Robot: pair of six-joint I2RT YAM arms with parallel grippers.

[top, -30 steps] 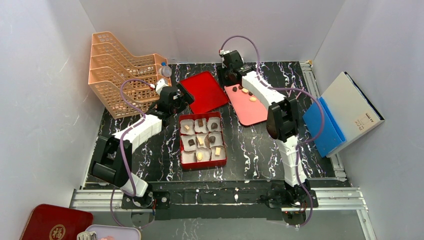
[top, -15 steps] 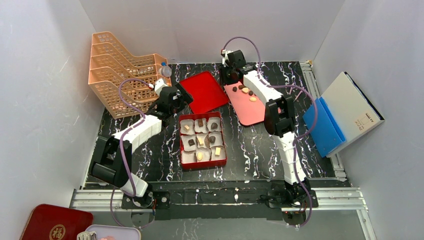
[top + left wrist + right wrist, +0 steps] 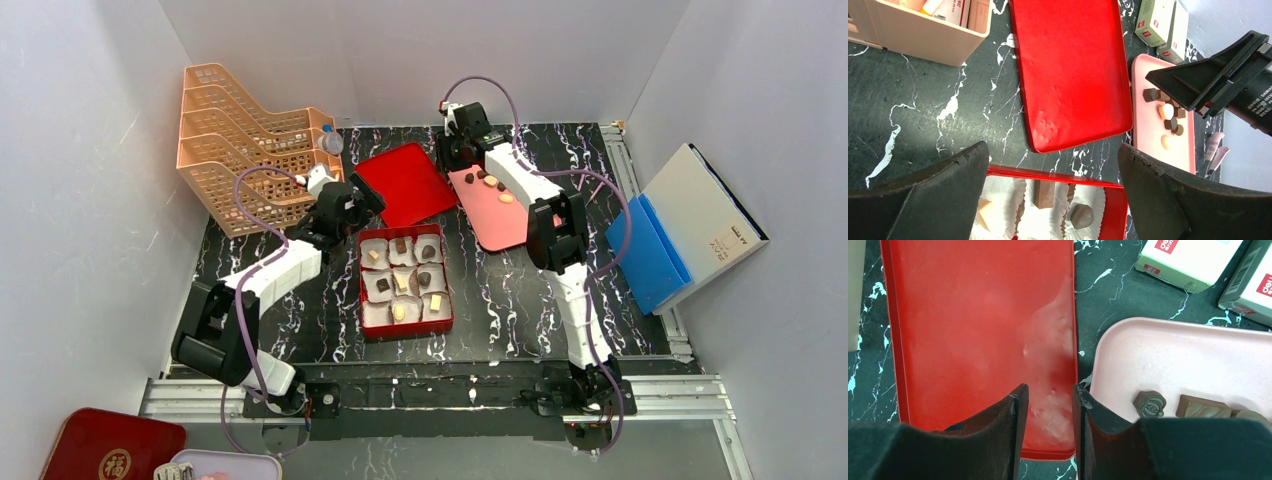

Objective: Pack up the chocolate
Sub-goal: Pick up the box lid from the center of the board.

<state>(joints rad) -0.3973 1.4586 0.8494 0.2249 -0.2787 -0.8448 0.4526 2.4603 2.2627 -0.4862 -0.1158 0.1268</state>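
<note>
Up top right in the right wrist view, two white cartons (image 3: 1193, 260) are showing a red logo, looks like "deli". Right hand (image 3: 1049, 395) is hovering narrow and empty over the red lid (image 3: 973, 315), beside the pink tray (image 3: 1173, 350) carrying loose chocolate (image 3: 1150, 404). Left hand (image 3: 1053, 150) is gaping wide above the red box (image 3: 1058, 176), with more pieces sitting in paper cups (image 3: 998, 192).

The right arm is swinging its elbow slightly leftward, and the right tool (image 3: 452, 150) is sinking a little between the far end of the pink tray (image 3: 500, 228) and the red lid (image 3: 405, 185), its fingers drawing closer together with nothing between them. The left arm is pulling back toward the near edge of the desk, its shoulder link sinking outward, and the left tool (image 3: 348, 205) is easing back with it.
</note>
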